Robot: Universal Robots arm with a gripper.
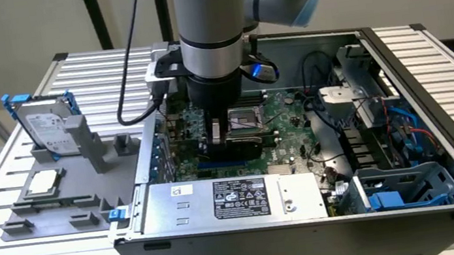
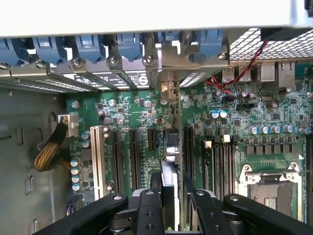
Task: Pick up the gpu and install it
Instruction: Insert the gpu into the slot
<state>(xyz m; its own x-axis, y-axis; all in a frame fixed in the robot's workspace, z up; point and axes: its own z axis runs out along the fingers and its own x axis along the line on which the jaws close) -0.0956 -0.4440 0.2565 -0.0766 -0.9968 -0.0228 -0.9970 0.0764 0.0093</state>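
Observation:
The gpu (image 2: 168,156) is seen edge-on in the wrist view, a thin card standing upright over the green motherboard (image 2: 137,112) between the long black expansion slots (image 2: 133,156). Its silver end bracket (image 2: 164,85) reaches the case's rear slot openings. My gripper (image 2: 171,191) is shut on the card, one black finger on each face. In the exterior view the gripper (image 1: 230,137) hangs low inside the open computer case (image 1: 435,106), over the motherboard (image 1: 286,110) beside the CPU socket (image 1: 246,119), with the dark card (image 1: 228,150) beneath it.
A grey fixture (image 1: 61,205) on the exterior view's left holds a silver hard drive in a blue frame (image 1: 44,125) and a small square CPU chip (image 1: 44,182). Inside the case are the power supply (image 1: 232,199), a blue drive cage (image 1: 394,194) and loose cables (image 1: 403,130).

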